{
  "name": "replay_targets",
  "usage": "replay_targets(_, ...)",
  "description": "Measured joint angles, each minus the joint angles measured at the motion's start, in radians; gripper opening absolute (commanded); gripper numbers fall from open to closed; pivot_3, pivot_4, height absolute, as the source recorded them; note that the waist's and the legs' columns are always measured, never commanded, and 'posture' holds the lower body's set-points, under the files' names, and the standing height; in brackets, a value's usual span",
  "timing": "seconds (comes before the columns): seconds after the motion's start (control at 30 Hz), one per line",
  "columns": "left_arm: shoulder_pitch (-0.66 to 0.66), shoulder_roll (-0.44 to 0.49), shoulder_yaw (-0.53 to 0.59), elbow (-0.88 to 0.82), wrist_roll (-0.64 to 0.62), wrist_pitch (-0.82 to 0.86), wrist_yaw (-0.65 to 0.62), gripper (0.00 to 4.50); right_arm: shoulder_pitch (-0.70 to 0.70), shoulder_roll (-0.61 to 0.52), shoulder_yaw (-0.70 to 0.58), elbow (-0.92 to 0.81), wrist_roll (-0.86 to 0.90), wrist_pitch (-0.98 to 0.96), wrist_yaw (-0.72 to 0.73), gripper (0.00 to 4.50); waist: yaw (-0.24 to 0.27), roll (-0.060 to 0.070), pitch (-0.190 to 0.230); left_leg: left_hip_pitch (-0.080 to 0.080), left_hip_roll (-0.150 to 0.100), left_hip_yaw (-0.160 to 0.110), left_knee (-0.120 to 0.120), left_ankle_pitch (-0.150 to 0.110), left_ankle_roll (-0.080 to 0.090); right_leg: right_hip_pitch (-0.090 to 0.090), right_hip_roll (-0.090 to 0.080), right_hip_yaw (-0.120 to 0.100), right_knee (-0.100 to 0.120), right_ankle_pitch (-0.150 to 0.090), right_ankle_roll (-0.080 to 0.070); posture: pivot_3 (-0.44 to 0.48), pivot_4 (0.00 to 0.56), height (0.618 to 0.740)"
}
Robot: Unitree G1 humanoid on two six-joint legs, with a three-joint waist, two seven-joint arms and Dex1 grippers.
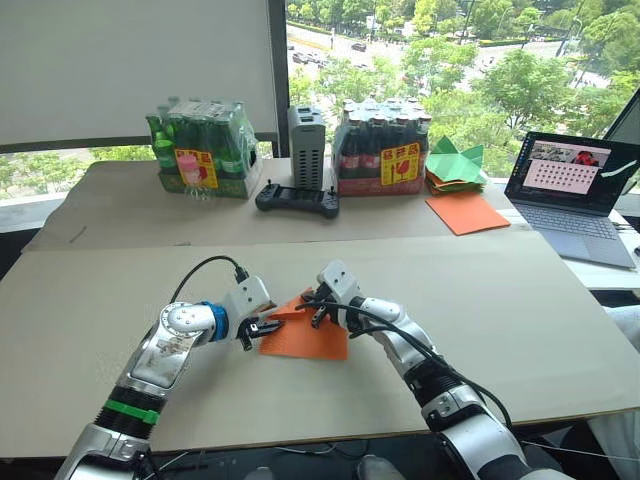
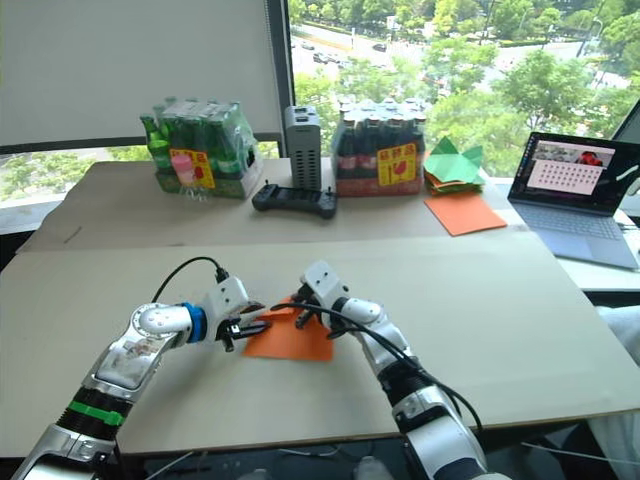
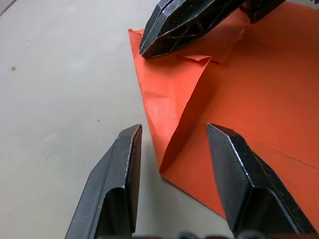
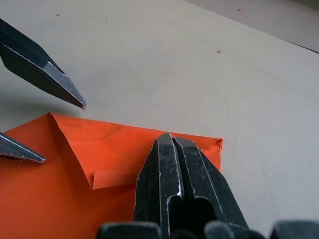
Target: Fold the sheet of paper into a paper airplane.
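Partly folded, thin bright-orange sheet of paper (image 1: 308, 335) lying flat on the pale cardboard-covered table (image 1: 520, 300), near its front edge and between the two arms. We see the left end effector (image 3: 173, 149) at the sheet's left edge, its two black fingers (image 3: 124, 169) spread apart and holding nothing; one fingertip lies over the bare table just beside the paper, the other over the orange surface, so the folded edge sits in the gap between them. The right end effector (image 4: 172, 142) comes in from the sheet's far right side with its fingers pressed together, tips resting on a turned-down flap close to the sheet's far edge; we cannot tell whether any paper is pinched between them. The corner nearest the left end effector is folded over into a triangular flap with a visible crease.

Well apart, at the back of the table: a smooth flat orange sheet (image 1: 466, 212), a stack of green folded papers (image 1: 455, 163), two shrink-wrapped packs of bottles (image 1: 200, 150), a black handheld controller (image 1: 297, 200), and an open laptop (image 1: 575, 195).
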State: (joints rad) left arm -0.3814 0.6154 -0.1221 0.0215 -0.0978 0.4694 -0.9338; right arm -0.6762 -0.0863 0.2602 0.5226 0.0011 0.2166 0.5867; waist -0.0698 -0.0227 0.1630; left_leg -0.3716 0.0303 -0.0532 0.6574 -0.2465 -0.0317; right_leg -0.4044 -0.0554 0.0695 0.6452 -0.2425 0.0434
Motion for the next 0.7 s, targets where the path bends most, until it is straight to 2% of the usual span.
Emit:
replay_targets(0.07, 0.009, 0.017, 0.043, -0.001, -0.05, 0.057, -0.022, 2.17, 0.001, -0.002, 0.0, 0.0, 0.0, 0.0, 0.0, 0.0, 0.001, 0.0, 0.0, 0.0, 0.0, 0.0, 0.0, 0.0, 0.0, 0.0, 0.0, 0.0, 0.0, 0.0, 0.0, 0.0, 0.15, 0.74)
replay_targets(0.17, 0.007, 0.011, 0.114, 0.0, -0.13, 0.123, -0.026, 1.36, 0.001, -0.004, 0.0, 0.0, 0.0, 0.0, 0.0, 0.0, 0.002, 0.0, 0.0, 0.0, 0.0, 0.0, 0.0, 0.0, 0.0, 0.0, 0.0, 0.0, -0.001, 0.0, 0.0, 0.0, 0.15, 0.74)
replay_targets(0.3, -0.016, -0.013, 0.192, 0.005, -0.244, 0.229, -0.017, 0.02, 0.001, -0.003, 0.001, 0.0, 0.0, 0.0, 0.0, 0.0, 0.001, 0.0, 0.0, 0.0, 0.0, 0.0, 0.0, 0.0, 0.0, 0.0, 0.0, 0.0, -0.001, 0.0, 0.0, 0.0, 0.15, 0.74)
replay_targets(0.43, -0.017, -0.042, 0.207, 0.001, -0.305, 0.295, -0.002, 0.02, 0.001, -0.003, 0.001, 0.0, 0.0, 0.0, 0.0, 0.0, 0.002, 0.0, 0.0, 0.0, 0.0, 0.0, 0.0, 0.0, 0.0, 0.0, 0.0, 0.0, -0.001, 0.0, 0.0, 0.0, 0.15, 0.74)
replay_targets(0.7, -0.046, -0.145, 0.191, 0.011, -0.337, 0.349, 0.094, 0.02, 0.001, -0.003, 0.001, 0.003, 0.0, 0.0, -0.003, 0.0, 0.002, 0.0, 0.0, 0.0, 0.0, 0.0, 0.0, 0.0, 0.0, 0.0, 0.0, 0.0, -0.001, 0.0, 0.0, 0.0, 0.15, 0.74)
